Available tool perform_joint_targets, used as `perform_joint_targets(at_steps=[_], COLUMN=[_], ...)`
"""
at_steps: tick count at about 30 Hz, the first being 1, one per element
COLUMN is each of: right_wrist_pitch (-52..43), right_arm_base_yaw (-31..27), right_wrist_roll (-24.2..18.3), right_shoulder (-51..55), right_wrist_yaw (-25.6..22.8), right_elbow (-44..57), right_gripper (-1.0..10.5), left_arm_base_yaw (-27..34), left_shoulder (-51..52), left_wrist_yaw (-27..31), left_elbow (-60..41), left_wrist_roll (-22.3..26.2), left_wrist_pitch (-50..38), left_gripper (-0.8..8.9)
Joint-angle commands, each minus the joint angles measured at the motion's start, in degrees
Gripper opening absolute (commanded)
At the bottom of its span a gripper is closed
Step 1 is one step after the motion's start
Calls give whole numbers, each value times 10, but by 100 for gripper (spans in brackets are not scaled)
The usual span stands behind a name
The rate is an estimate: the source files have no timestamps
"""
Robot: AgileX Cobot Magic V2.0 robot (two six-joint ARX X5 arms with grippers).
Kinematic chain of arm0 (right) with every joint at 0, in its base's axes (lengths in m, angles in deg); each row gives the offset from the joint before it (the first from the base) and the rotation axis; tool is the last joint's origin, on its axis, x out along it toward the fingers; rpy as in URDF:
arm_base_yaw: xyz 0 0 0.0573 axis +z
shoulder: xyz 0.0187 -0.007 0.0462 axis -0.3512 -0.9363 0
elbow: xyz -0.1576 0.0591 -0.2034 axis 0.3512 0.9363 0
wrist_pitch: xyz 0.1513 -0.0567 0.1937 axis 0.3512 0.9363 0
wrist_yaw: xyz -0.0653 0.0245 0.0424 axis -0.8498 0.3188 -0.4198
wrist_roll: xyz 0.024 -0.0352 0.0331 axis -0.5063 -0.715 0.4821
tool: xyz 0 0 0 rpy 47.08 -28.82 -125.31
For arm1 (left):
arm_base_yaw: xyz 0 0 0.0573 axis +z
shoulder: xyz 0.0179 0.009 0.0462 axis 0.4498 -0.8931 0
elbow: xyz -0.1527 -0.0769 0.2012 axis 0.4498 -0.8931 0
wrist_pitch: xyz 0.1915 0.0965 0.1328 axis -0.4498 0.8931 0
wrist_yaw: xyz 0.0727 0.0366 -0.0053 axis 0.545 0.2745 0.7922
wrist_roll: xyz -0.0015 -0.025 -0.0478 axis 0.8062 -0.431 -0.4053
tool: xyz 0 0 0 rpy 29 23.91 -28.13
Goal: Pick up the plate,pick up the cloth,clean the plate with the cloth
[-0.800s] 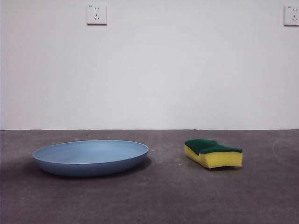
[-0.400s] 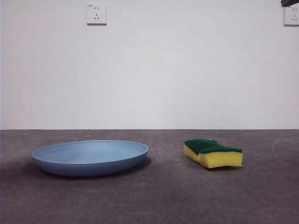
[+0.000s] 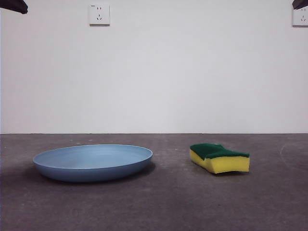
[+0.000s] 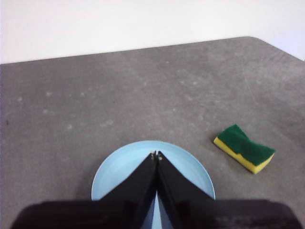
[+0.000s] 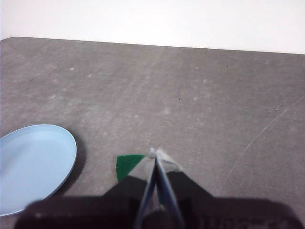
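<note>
The light-blue plate [image 3: 93, 162] lies flat on the grey table at the left of the front view. The cloth [image 3: 220, 157], a yellow sponge with a green top, lies to its right. High above the plate [image 4: 125, 168] hangs my left gripper [image 4: 156, 154], shut and empty, with the sponge [image 4: 244, 148] off to one side. My right gripper [image 5: 156, 152] is shut and empty too, high over the sponge [image 5: 127, 165], which it mostly hides; the plate [image 5: 33, 164] lies beside. In the front view both arms show only as black tips [image 3: 13, 5] [image 3: 300, 4] at the top corners.
A white wall with two sockets [image 3: 99, 14] [image 3: 300, 16] stands behind the table. Bare grey tabletop [image 3: 168, 202] lies around and in front of both things. The table's rounded far corner [image 4: 252, 40] shows in the left wrist view.
A black arm tip has come into the front view's top left corner, and the one at the top right corner has grown a little. Plate and sponge have not moved.
</note>
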Motion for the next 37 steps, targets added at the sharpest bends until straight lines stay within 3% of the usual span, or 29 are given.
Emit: perform_joint_targets(at_steps=[1,7,12,22,29,37], right_wrist_pitch=[-5,-5,-5,-5,-5,-5], right_arm_base_yaw=[0,0,0,0,0,0], right_wrist_roll=[5,6,6,6,6,6], right_shoulder=[0,0,0,0,0,0], right_wrist_yaw=[-3,-3,-3,-3,-3,-3], right_elbow=[3,3,3,3,3,3], right_gripper=[1,1,1,1,1,1], left_arm_base_yaw=[-2,24,68,155,187,203], left_shoulder=[0,41,96,231,302,336], left_wrist_yaw=[11,75,67,41,40,-3], left_elbow=[-2,-8,-53,-245,-323,-367], left_wrist_roll=[28,73,72,67,56,52], left_wrist_pitch=[8,-9,-31,-146,-147,-145], left_gripper=[-4,-4,-4,-4,-3,-4])
